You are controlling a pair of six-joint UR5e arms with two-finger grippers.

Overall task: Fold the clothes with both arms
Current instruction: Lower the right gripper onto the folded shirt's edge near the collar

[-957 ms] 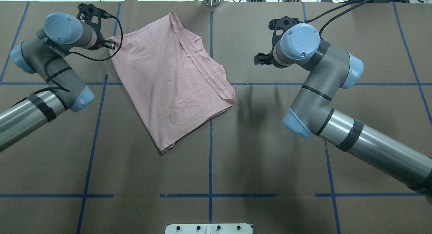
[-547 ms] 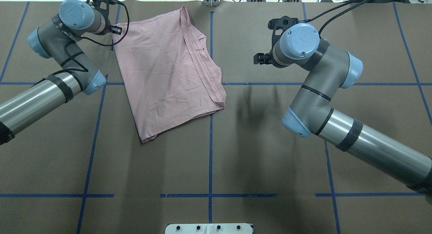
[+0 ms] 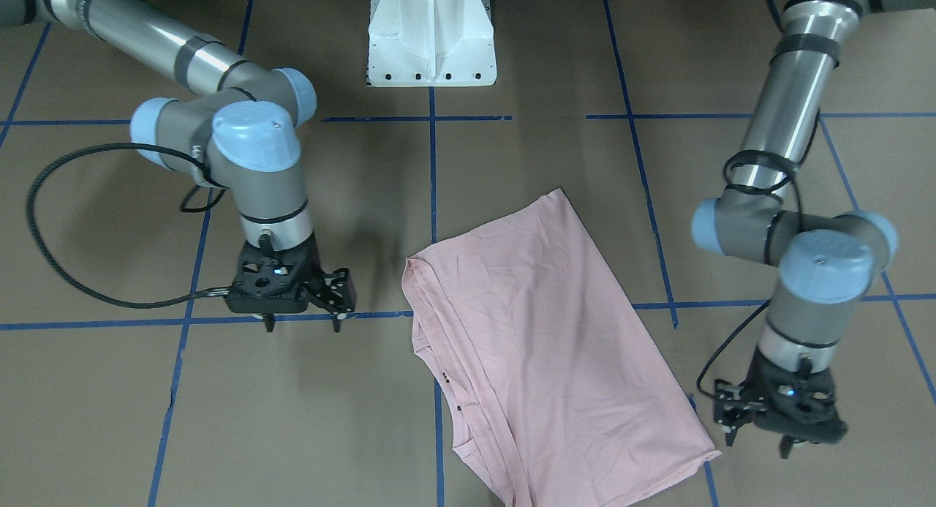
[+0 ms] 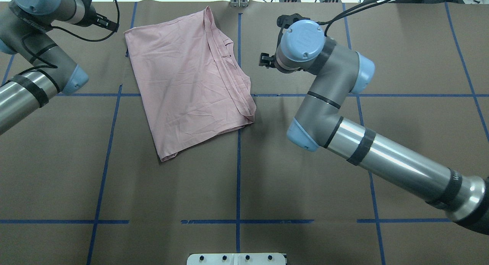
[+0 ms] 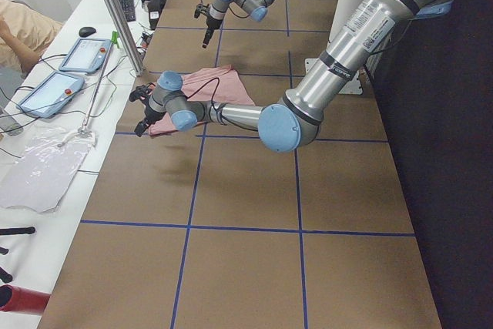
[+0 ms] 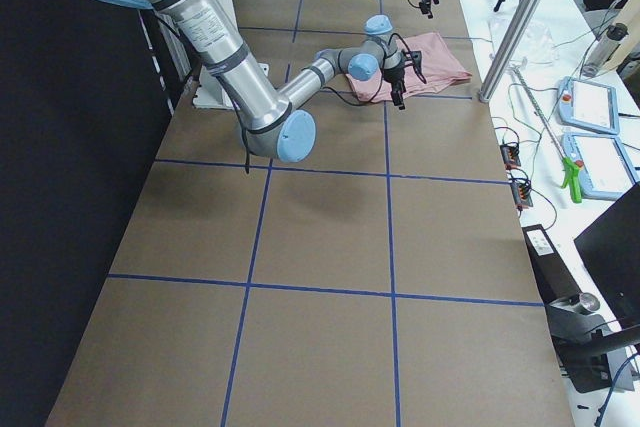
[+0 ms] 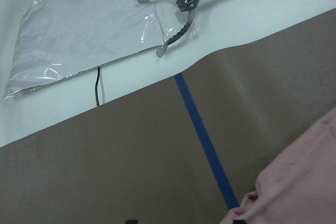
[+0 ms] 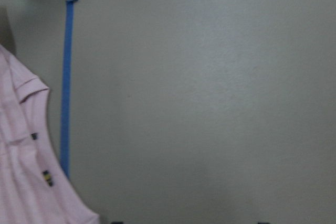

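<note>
On far half of table (image 4: 305, 181), left of centre: pink T-shirt (image 4: 187, 85) lying flat, folded, plain side up, skewed. Layered edges run along its right side and overlap centre blue tape line (image 4: 238, 173). Left gripper (image 3: 757, 445) just beside shirt's far-left corner, not touching, fingers apart, empty. Right gripper (image 3: 303, 325) near shirt's right edge, over bare brown paper, fingers spread, empty. White pedestal base (image 3: 431, 35) at robot's side. Clear plastic bag (image 7: 89, 40) and metal tongs (image 7: 176, 11) on white surface past brown paper.
</note>
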